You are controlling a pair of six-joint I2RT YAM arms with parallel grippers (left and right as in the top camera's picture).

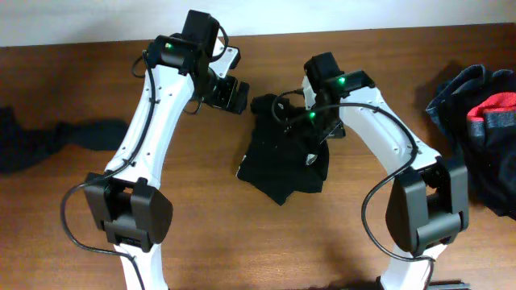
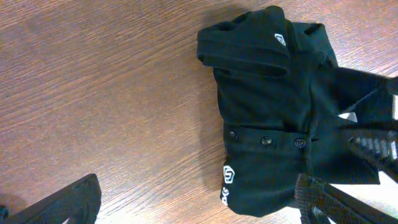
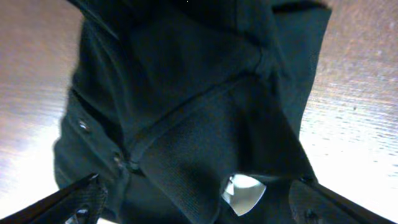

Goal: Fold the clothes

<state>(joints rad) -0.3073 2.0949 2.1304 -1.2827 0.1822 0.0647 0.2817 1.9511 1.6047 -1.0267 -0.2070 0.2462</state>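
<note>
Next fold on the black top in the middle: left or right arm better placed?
Right, probably. The right gripper hangs open directly over the black top. The left gripper, also open, sits over the table beside the top's edge.

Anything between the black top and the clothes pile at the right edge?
Bare table between the black top and the pile, seen in the overhead view; only the right arm crosses above that stretch.

Brown wood-grain tabletop (image 1: 32, 229), filling nearly the whole overhead view. Beyond its far edge, a pale strip (image 1: 81, 20), wall or floor impossible to tell. Bright sheen (image 3: 367, 143) of light on bare wood, right wrist view.
</note>
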